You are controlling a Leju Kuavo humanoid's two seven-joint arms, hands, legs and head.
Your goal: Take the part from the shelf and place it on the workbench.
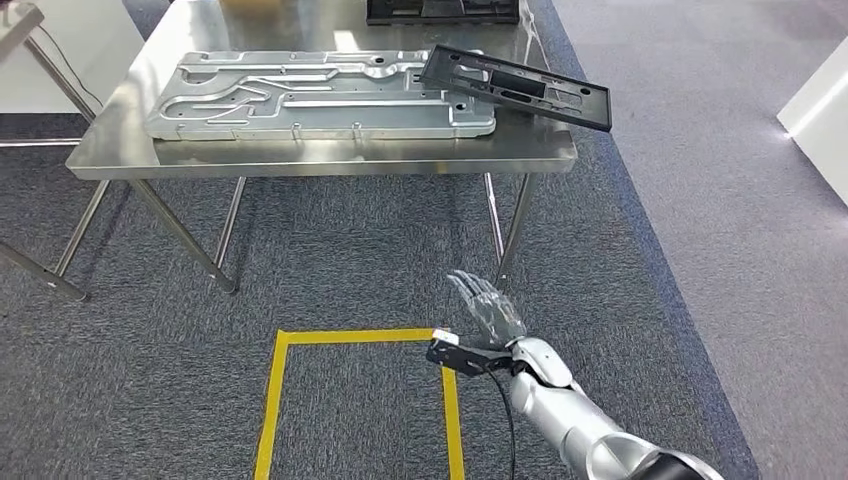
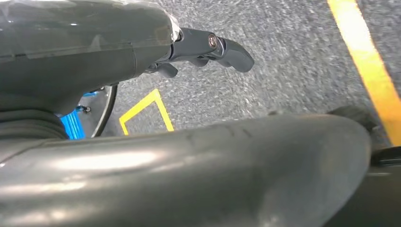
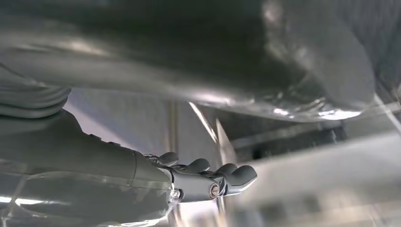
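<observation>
Silver jointed right arm [image 1: 590, 435], pale translucent right hand [image 1: 487, 305] (black wrist cable).

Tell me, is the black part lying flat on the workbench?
No, the black part leans tilted, one end on the silver plate.

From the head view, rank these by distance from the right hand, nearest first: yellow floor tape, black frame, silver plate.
1. The yellow floor tape, on the carpet right beside the right hand.
2. The black frame, at the workbench's right end, its corner overhanging the edge.
3. The silver plate, lying flat on the workbench farther left.
</observation>
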